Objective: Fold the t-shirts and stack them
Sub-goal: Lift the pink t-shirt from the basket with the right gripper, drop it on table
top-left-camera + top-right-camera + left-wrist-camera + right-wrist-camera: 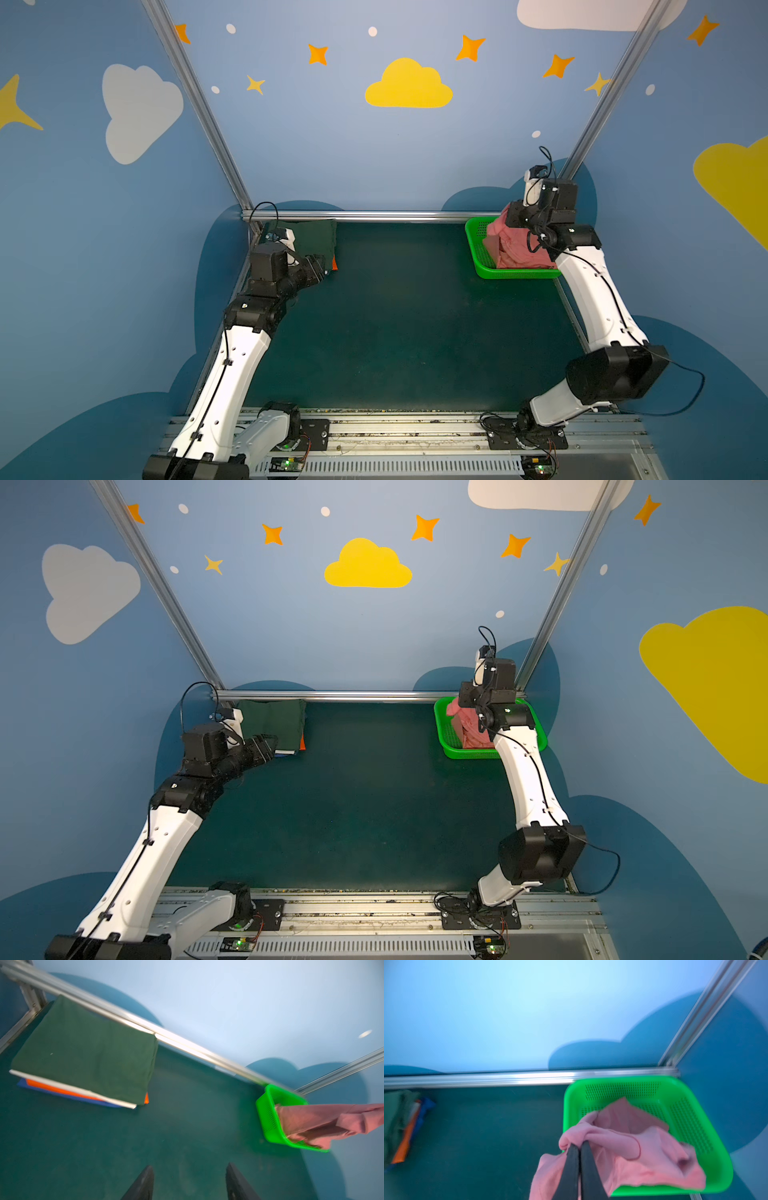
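Hanging from clamped right gripper [579, 1146], salmon-pink t-shirt [643, 1157] trails into basket [654, 1080]; left gripper [189, 1165] gapes.

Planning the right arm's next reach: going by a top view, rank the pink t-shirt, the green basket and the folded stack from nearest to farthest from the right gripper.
1. Pink t-shirt: pinched by the jaws of the right gripper, above the basket.
2. Green basket: just below it, far right corner.
3. Folded stack: far left corner, opposite side.
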Robot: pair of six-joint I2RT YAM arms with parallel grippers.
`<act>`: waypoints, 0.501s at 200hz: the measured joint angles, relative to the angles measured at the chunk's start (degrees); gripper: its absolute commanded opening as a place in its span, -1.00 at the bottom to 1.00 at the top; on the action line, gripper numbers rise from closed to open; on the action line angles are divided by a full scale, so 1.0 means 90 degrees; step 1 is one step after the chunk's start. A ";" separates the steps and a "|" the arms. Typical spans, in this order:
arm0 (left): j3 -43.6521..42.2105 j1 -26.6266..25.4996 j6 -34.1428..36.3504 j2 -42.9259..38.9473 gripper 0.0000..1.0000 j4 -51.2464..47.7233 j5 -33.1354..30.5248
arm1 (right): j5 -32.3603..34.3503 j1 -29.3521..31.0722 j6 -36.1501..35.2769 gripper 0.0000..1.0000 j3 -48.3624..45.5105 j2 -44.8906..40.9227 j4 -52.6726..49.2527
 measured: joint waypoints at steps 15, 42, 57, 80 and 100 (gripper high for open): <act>-0.0100 -0.0002 -0.0022 -0.0022 0.06 0.0211 0.0012 | -0.0058 0.0119 -0.0032 -1.00 0.0002 -0.0330 0.0175; -0.0410 0.0000 -0.0010 0.0083 0.04 0.0420 0.0015 | -0.0559 0.0291 0.0017 -1.00 0.0299 -0.0724 0.0182; -0.0483 0.0005 0.0019 0.0204 0.04 0.0401 0.0022 | -0.0950 0.0420 0.0051 -1.00 0.0670 -0.0833 0.0117; -0.0483 0.0005 0.0029 0.0282 0.03 0.0413 0.0066 | -0.1484 0.0823 0.0095 -1.00 0.1234 -0.1015 0.0034; -0.0488 0.0005 0.0029 0.0279 0.03 0.0486 0.0194 | -0.1880 0.1348 0.0097 -1.00 0.1685 -0.1161 -0.0012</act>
